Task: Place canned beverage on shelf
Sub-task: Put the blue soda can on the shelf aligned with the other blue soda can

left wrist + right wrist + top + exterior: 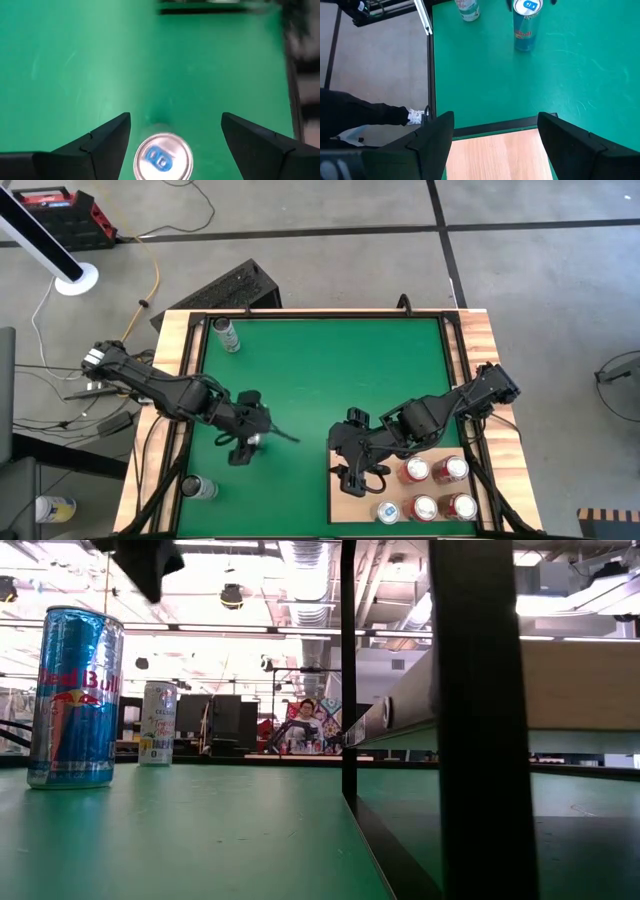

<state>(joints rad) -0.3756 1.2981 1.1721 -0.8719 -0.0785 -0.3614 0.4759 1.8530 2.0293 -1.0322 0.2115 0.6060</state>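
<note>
The left claw (247, 442) hangs over the green-topped bench (320, 370) with its two dark fingers (107, 137) spread apart, released and gripping nothing. Directly below it, between the fingers but touching neither, stands an upright blue-and-silver Red Bull can (163, 156), seen from above by its round silver lid with a blue tab. In the low view the same can (75, 698) stands on the green surface, with the dark claw above it.

The right claw (357, 472) sits over the far-left corner of the flat pale wooden shelf panel (345, 505), its fingers (432, 135) likewise spread and empty. In its wrist view the bare light wood of the shelf (495, 155) lies just under and between the fingers, bordered by a black strip where the green begins.

To the right of this claw, on the same shelf, five upright cans (432, 488) stand in a cluster: four with red tops and one with a blue-tabbed top.

Well away from both claws, a pale slim can with green print (227, 335) stands near the bench's far left corner, and another silver-topped can (197, 487) near its front left corner, just beside the left claw's side of the bench.

A person (306, 718) is visible far off in the room beyond.
</note>
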